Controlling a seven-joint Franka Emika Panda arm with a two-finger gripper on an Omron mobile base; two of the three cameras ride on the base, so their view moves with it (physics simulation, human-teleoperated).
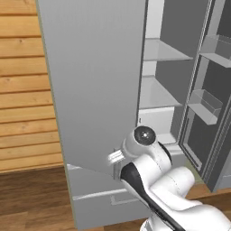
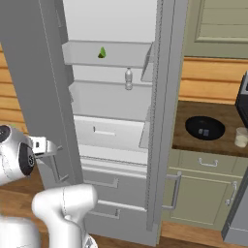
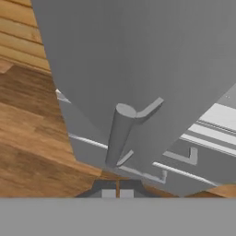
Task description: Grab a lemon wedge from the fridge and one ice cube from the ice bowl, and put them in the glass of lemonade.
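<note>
The gripper (image 3: pixel 117 193) sat low against the fridge's (image 1: pixel 94 81) open left door with its two fingertips pressed together and nothing between them, right at the door's bar handle (image 3: pixel 119 136). Behind the swung-out door, the lemon wedge (image 2: pixel 102 52) rested on the upper shelf, with a small bottle (image 2: pixel 128 79) on the shelf below. Farther off on the wooden counter (image 2: pixel 193 140) stood the ice bowl (image 2: pixel 205 128) and, just beside it, the glass of lemonade (image 2: pixel 240 137).

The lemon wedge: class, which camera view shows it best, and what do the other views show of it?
The right base view: the lemon wedge sits small and green on the upper shelf inside the open fridge. In the left base view the open door covers that side of the shelves; the hand view faces the door's handle.
</note>
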